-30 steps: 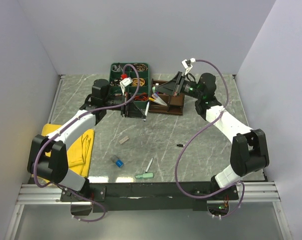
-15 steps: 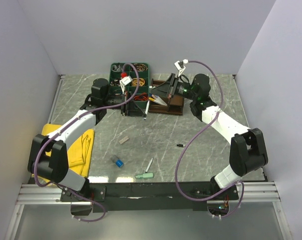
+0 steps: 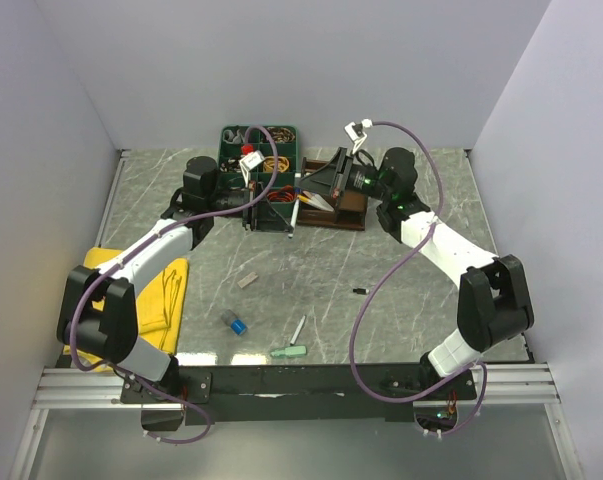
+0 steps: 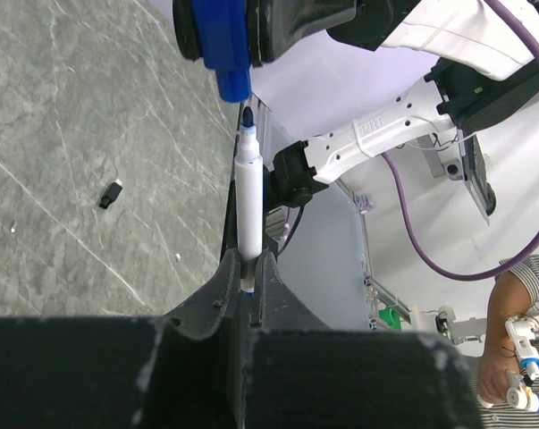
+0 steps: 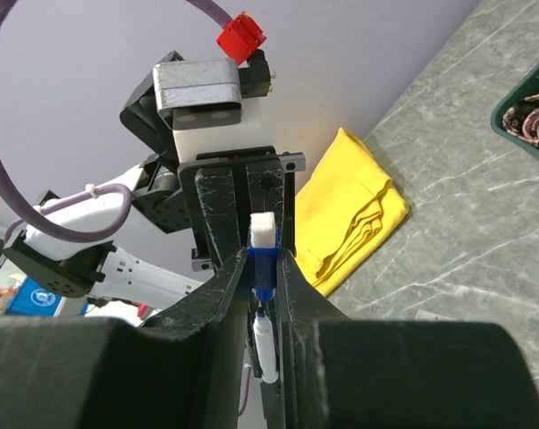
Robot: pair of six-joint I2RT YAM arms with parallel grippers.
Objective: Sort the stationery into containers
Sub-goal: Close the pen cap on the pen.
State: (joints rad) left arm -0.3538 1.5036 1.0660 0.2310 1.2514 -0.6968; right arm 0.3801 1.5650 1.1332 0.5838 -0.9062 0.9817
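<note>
Grey marble table point(image 3: 331, 270) lies below both arms. Your left gripper point(image 4: 248, 273) is clamped on the white pen point(image 4: 248, 197). Your right gripper point(image 5: 265, 259) pinches the blue cap point(image 4: 226, 45), just off the pen's tip. If they don't line up, the cap may slip out

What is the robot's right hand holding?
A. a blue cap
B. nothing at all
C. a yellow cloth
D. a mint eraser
A: the right hand pinches a blue cap between its fingers, facing the tip of the white marker held by the left hand.
</note>
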